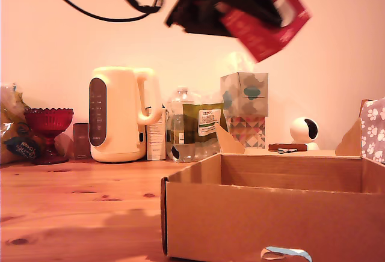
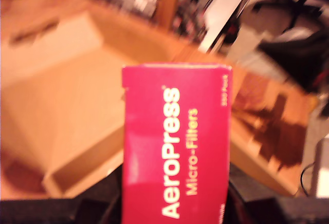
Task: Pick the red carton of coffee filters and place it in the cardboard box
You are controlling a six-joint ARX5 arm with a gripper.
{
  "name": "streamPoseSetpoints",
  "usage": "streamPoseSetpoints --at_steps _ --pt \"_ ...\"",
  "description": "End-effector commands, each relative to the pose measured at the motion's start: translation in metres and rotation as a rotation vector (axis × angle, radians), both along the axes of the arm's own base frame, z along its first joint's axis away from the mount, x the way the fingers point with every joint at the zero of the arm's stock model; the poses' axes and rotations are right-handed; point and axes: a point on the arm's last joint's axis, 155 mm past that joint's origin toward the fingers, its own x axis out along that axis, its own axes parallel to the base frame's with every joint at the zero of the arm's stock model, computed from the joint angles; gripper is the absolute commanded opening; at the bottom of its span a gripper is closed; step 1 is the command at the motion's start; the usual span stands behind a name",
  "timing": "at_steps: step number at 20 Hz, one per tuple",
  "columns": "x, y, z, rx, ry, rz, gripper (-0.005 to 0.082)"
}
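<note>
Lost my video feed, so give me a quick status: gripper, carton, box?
Gripper shut on red carton, carried high and tilted. Cardboard box below, open, nothing seen inside. Nothing in the way between carton and box.

Top edge crops arm and load; motion blur throughout.

Exterior view: tool [image 1: 240, 3] a dark smear, cut off at the top; jaws not readable. Red carton [image 1: 274, 18] blurred, upper corner out of frame. Cardboard box [image 1: 271, 226] clipped at the bottom and right edges, floor hidden behind its front wall. Wrist view: carton [image 2: 176, 147] runs off the bottom; box [image 2: 67, 106] and background smeared.
</note>
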Motion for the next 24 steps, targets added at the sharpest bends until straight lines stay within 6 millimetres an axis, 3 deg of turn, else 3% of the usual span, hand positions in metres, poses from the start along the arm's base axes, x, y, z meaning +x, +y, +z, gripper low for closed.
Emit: streamPoseSetpoints --at_steps 1,7,12,15,19,20,22,23,24 --pt "0.000 -0.008 -0.028 0.040 0.028 -0.014 0.0145" --pt "0.005 -0.018 -0.081 0.139 0.103 -0.018 0.0145" --pt "0.005 -0.019 -0.129 0.324 0.223 -0.032 0.0146" --pt "0.003 -0.016 -0.144 0.406 0.284 -0.037 0.0146" --pt "0.003 -0.016 -0.140 0.424 0.299 -0.037 0.0159" --pt "0.000 -0.016 -0.138 0.427 0.312 -0.047 0.0269" --pt "-0.005 -0.018 -0.132 0.428 0.310 -0.089 0.0593" --pt "-0.005 -0.018 -0.129 0.437 0.303 -0.102 0.0645" --pt "-0.005 -0.018 -0.124 0.441 0.302 -0.104 0.0631"
